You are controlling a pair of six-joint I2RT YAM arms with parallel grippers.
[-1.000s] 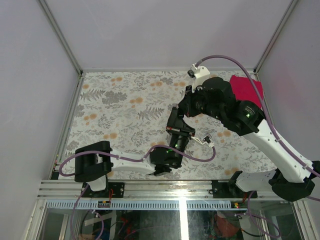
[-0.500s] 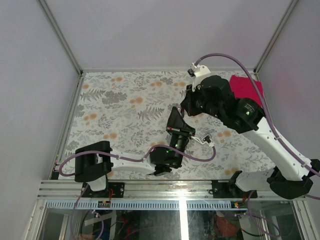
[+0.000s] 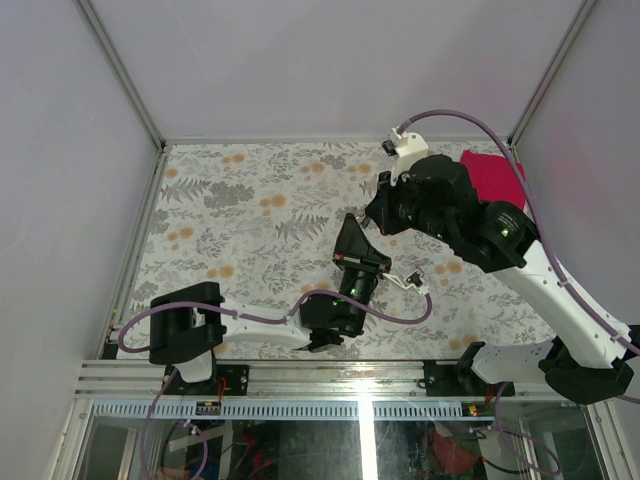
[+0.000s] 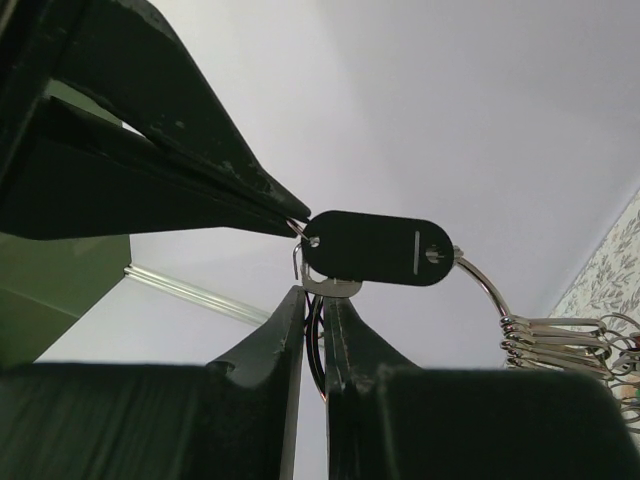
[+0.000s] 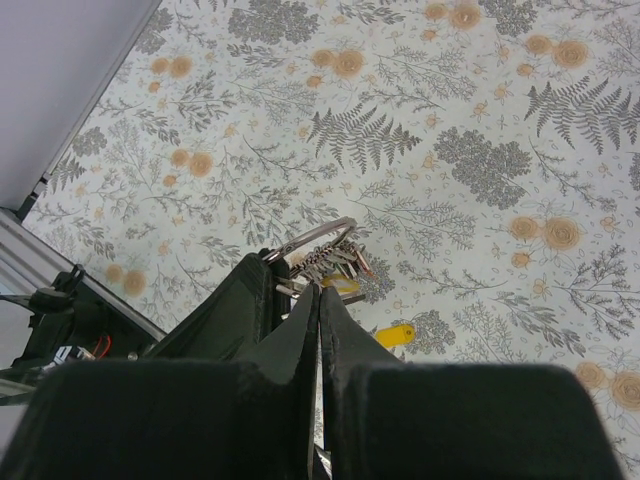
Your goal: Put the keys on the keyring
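- Markings on the black-headed key [image 4: 375,248], at the centre of the left wrist view: a short white upright line and, right of it, a small white symbol too small to read.
- The left gripper [image 4: 316,298] rises from the bottom centre. Its fingers are almost pressed together, pinching this key by a small silver piece [image 4: 326,287] just under the left end of the black head.
- The keyring [image 4: 482,285], a thin silver wire loop, leaves the right end of the head. It curves down to the lower right of the frame, where a bunch of silver keys [image 4: 560,340] hangs on it.
- A black wedge [image 4: 150,150] reaches in from the upper left, and its tip meets the left end of the head.
- In the right wrist view, the right gripper [image 5: 320,295] sits at the bottom centre with its fingers pressed together, above the floral table [image 5: 480,150]. Whether anything is caught between them cannot be told.
- Just above those tips lie the ring and its bunch, and a yellow-headed key [image 5: 395,335] shows just to the right.
- From the top camera, both grippers are close together near the centre of the frame, and a red cloth [image 3: 495,175] lies at the table's upper right corner.
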